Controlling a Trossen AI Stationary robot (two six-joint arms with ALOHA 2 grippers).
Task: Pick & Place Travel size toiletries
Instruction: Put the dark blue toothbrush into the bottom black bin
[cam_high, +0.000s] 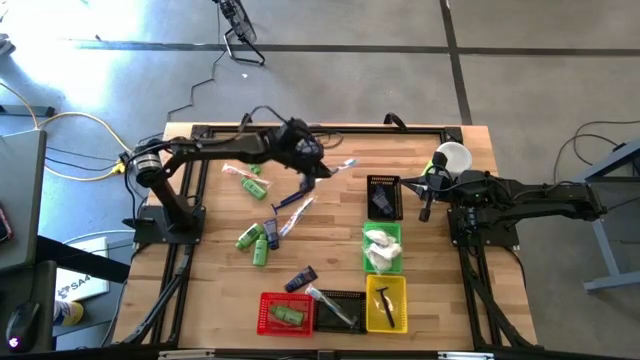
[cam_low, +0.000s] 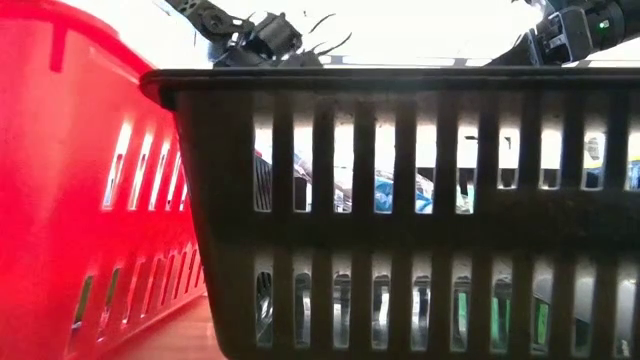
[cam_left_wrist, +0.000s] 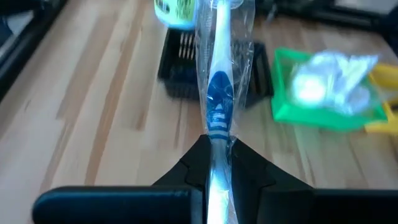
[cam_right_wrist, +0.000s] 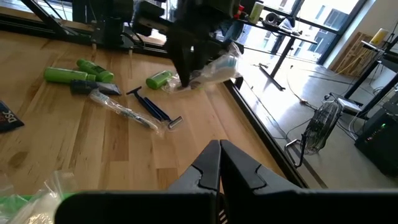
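Your left gripper (cam_left_wrist: 217, 163) is clamped on a clear-wrapped blue-and-white toothbrush (cam_left_wrist: 219, 106), lifted over the table's centre. Carry it toward six o'clock, keeping it level, to the black mesh basket (cam_high: 340, 312). Your right gripper (cam_right_wrist: 219, 163) waits closed at three o'clock.

I note bright daylight: glare washes the floor (cam_high: 150, 40) at the high view's upper left. Low view backlit, sky blown white; black basket (cam_low: 400, 210) and red basket (cam_low: 80, 180) soft, too close. Left wrist: green basket (cam_left_wrist: 323, 87) blurred, wrapped toothbrush (cam_left_wrist: 219, 106) glinting.
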